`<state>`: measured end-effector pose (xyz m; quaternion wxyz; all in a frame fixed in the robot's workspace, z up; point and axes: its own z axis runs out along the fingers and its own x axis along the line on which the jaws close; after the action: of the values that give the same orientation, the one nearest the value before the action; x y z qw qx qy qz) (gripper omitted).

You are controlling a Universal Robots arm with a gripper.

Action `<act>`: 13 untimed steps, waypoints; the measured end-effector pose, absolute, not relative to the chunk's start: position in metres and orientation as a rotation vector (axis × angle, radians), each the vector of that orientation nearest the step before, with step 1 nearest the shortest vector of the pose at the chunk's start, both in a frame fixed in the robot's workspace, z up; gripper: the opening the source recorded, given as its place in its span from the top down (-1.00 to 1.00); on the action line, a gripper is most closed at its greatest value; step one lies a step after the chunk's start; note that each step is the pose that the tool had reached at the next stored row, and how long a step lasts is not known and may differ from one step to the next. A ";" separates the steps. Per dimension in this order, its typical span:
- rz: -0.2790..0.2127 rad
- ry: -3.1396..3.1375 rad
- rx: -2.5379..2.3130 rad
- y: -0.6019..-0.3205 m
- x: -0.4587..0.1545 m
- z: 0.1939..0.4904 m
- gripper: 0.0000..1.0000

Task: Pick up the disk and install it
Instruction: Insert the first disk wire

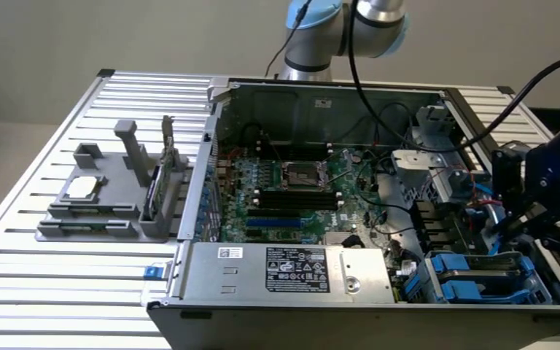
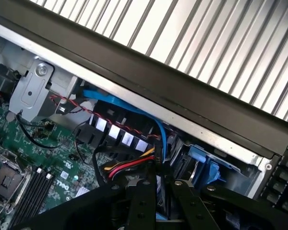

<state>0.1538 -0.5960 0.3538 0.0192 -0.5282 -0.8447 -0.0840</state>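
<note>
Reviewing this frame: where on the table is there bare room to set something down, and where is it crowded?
Bare slats of the table lie between the grey fixture and the table's near edge, and behind the fixture too. Crowded: the open computer case, most of all its corner with blue drive brackets, cables and the gripper.

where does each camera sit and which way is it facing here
wrist view: on the arm's wrist, over the edge of the open grey metal computer case, looking past the black tool at the blue plastic drive cages.
exterior view: off the arm, high, looking down into the case; the arm's grey-and-blue joints show at top, the tool at the exterior view's right.
both show the green motherboard, the drive cages, the ribbed silver table.
</note>
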 end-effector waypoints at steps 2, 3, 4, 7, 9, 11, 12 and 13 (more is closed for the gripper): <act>-0.259 -2.620 -1.640 -0.596 0.153 0.355 0.67; -0.257 -2.618 -1.639 -0.596 0.152 0.355 0.67; -0.253 -2.614 -1.639 -0.596 0.152 0.355 0.67; -0.241 -2.602 -1.639 -0.596 0.152 0.355 0.67; -0.232 -2.592 -1.642 -0.596 0.151 0.355 0.67; -0.222 -2.584 -1.647 -0.596 0.151 0.355 0.67; -0.217 -2.581 -1.650 -0.596 0.151 0.355 0.67; -0.207 -2.580 -1.654 -0.596 0.151 0.355 0.67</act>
<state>0.1515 -0.5960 0.3550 0.0348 -0.5382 -0.8394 -0.0673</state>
